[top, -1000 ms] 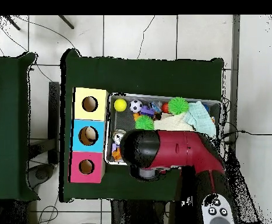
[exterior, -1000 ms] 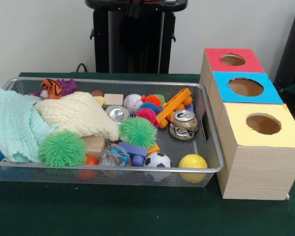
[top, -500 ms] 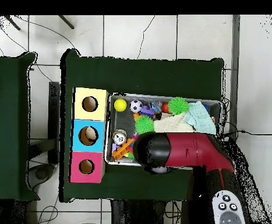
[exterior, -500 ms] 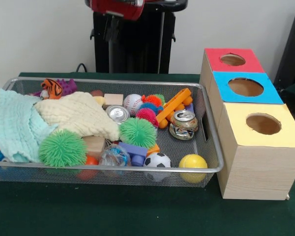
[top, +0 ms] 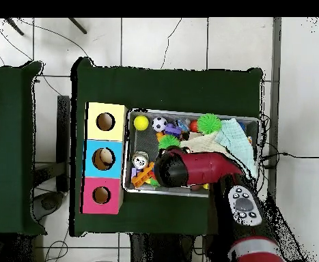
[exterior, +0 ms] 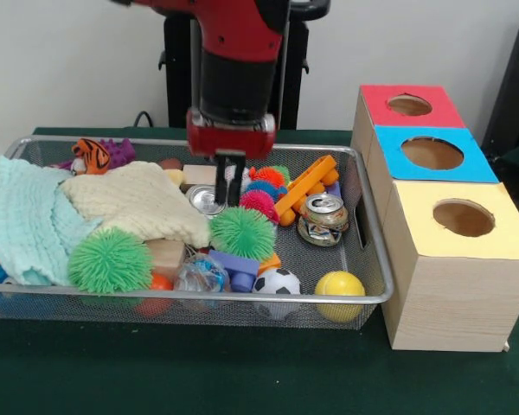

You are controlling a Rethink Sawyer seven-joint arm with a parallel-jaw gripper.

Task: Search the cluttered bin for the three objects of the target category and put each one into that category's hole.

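Note:
The bin (exterior: pixel 242 299) is a silver wire-mesh tray full of toys; it also shows in the overhead view (top: pixel 189 112). My gripper (exterior: pixel 231 199) hangs from the red arm (exterior: pixel 233 69) and reaches down into the bin's far middle. Its two dark fingers (exterior: pixel 221 181) stand a little apart, open, in front of a white baseball (exterior: pixel 247 181) and beside a silver can (exterior: pixel 204 201). It holds nothing. In the overhead view the arm (top: pixel 182 169) hides the gripper. A wooden box has a red hole (exterior: pixel 409 105), a blue hole (exterior: pixel 432 153) and a yellow hole (exterior: pixel 464 218).
Also in the bin are a green spiky ball (exterior: pixel 242 232), a soccer ball (exterior: pixel 277 283), a yellow ball (exterior: pixel 339 294), a crushed can (exterior: pixel 322 218), an orange block (exterior: pixel 305 186), a cream cloth (exterior: pixel 138 201) and a mint cloth (exterior: pixel 26 225). The box stands right of the bin.
The arm has come down from the top edge into the bin; the gripper now sits at the baseball, which it partly covers. The objects have not moved.

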